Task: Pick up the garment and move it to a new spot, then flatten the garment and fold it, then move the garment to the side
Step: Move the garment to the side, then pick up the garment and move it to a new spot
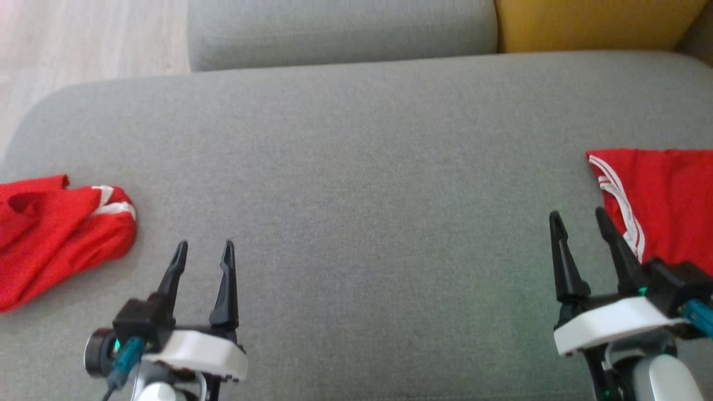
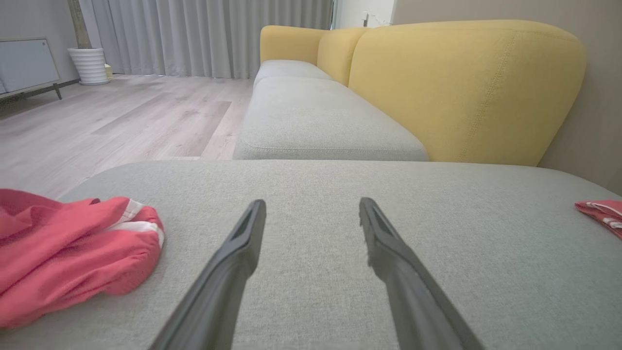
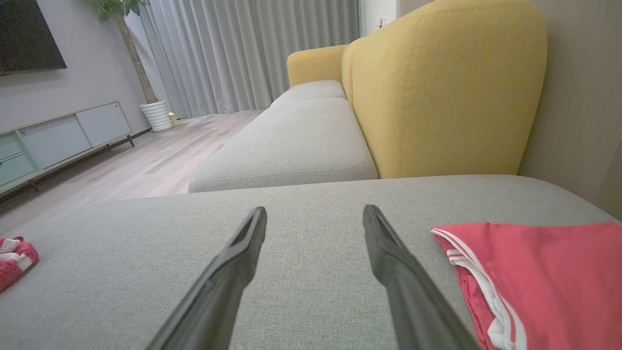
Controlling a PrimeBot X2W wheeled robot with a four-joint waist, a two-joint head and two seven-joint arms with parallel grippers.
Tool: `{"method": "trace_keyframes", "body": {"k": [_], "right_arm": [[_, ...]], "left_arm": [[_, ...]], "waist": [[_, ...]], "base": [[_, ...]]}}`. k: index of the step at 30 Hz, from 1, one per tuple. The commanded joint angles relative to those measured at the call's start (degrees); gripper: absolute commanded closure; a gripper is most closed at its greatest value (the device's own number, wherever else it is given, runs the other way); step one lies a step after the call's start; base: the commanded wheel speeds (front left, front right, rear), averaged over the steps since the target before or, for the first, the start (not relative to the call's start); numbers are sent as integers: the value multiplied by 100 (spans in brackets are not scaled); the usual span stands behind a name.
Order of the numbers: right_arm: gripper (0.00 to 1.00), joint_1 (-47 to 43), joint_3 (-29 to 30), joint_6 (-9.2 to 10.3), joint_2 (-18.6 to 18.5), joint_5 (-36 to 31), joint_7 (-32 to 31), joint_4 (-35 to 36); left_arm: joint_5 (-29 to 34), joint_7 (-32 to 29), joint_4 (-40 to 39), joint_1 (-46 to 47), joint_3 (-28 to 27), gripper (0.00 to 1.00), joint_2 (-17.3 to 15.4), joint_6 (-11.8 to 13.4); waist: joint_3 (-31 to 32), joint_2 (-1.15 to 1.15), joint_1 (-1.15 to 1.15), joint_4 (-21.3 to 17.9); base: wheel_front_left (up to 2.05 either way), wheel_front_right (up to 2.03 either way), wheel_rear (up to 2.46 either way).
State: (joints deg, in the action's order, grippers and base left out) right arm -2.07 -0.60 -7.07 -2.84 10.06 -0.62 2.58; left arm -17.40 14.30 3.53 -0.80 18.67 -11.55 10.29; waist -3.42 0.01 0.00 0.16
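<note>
The left gripper (image 1: 204,249) is held released, its 2 dark fingers spread apart with nothing between them, low over the grey seat cushion (image 1: 362,184). The right gripper (image 1: 577,218) is likewise parted and empty over the same cushion. Just to the left of the left gripper, near the cushion's left edge, a crumpled red garment (image 1: 55,234) is seen bunched into a soft heap, with 2 white stripes showing at its rounded end. Just beside the right gripper's outer finger, a second red garment (image 1: 668,200) is laid flat at the cushion's right edge, its surface smooth and its near border trimmed with white stripes. The 2 garments are set well apart, with bare grey fabric between them. Behind the cushion, a yellow backrest (image 1: 596,22) and a pale wooden floor (image 1: 83,39) are visible.
</note>
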Motion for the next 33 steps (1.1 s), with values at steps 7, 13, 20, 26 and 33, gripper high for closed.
{"method": "trace_keyframes", "body": {"k": [7,13,20,26,33], "right_arm": [[0,-192,-80,-42,-7,-134,-95,364],[0,-310,-33,-42,-5,-118,-124,534],[0,-424,1,-42,-5,-42,-150,600],[0,-449,19,-42,-4,53,-141,587],[0,-429,23,-42,-4,14,-154,581]], "left_arm": [[-32,69,-181,-151,-208,0,-123,114],[-43,48,-207,-237,-207,0,-178,146],[-45,35,-236,-240,-205,0,-246,166],[-56,37,-247,-237,-173,0,-258,162],[-56,35,-268,-216,-143,0,-264,180]], "waist": [[352,-1,0,129],[444,-1,0,110],[511,-1,0,65],[507,-1,0,51],[484,-1,0,37]], "base": [[0,0,0],[0,0,0],[0,0,0],[0,0,0],[0,0,0]]}}
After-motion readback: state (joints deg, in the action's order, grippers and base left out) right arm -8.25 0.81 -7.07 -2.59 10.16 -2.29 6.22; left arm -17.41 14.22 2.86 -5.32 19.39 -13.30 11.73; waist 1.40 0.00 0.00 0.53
